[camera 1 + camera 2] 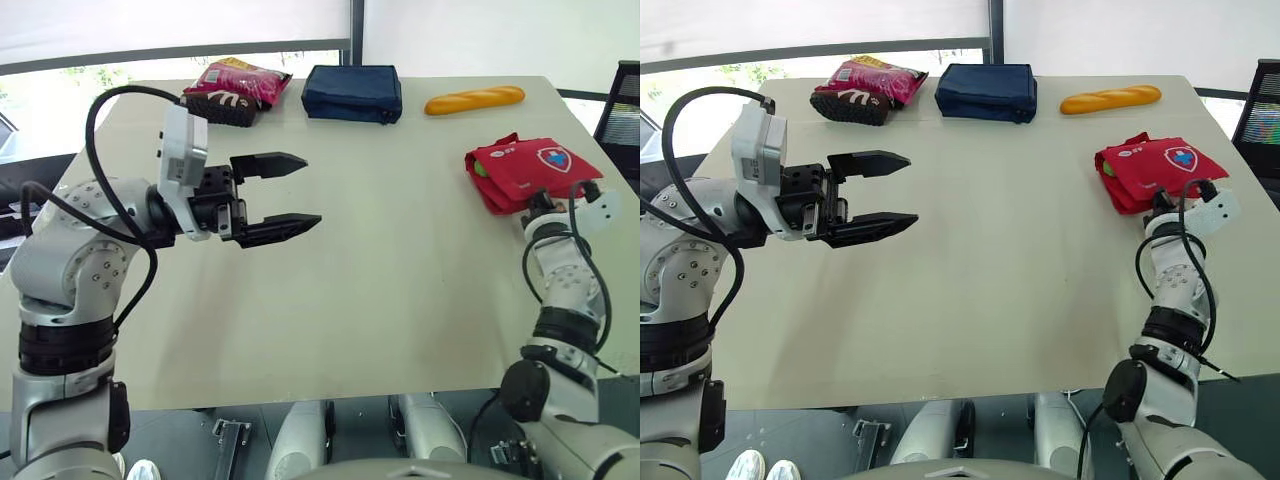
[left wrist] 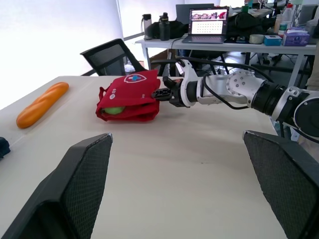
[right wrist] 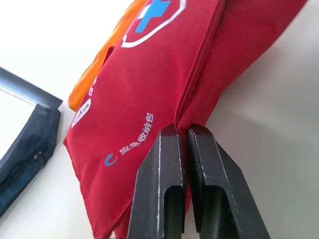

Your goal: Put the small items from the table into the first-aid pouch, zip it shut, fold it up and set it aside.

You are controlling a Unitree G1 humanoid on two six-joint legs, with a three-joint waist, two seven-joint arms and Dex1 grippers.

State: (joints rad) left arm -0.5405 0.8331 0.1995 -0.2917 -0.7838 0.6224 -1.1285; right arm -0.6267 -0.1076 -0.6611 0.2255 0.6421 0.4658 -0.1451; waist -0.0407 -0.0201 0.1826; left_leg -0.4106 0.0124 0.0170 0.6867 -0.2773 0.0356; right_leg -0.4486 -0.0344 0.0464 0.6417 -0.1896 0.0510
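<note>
The right arm reaches forward from the near right edge of the table [image 1: 400, 300], and its forearm is stretched out low over the surface. The right gripper [image 3: 185, 130] sits at the near edge of the first-aid pouch [image 1: 530, 170]. Its two fingers [image 3: 159, 184] are pressed almost together, and a seam edge of the red fabric is pinched between the tips.

The left arm is lifted above the left part of the table. It is bent at the elbow, and the forearm lies about level. The left gripper [image 1: 310, 190] points across the table toward the right side. Its jaws are spread wide and they hold nothing.

The pouch lies on the right side of the table, folded over, with the shield and cross emblem on top. Something green [image 2: 114, 110] shows inside its open side.

Along the far edge, from left to right, there are a pink snack packet [image 1: 235, 90], a dark blue pouch [image 1: 352, 92] and a bread loaf [image 1: 475, 100]. All three are well apart from both grippers.
</note>
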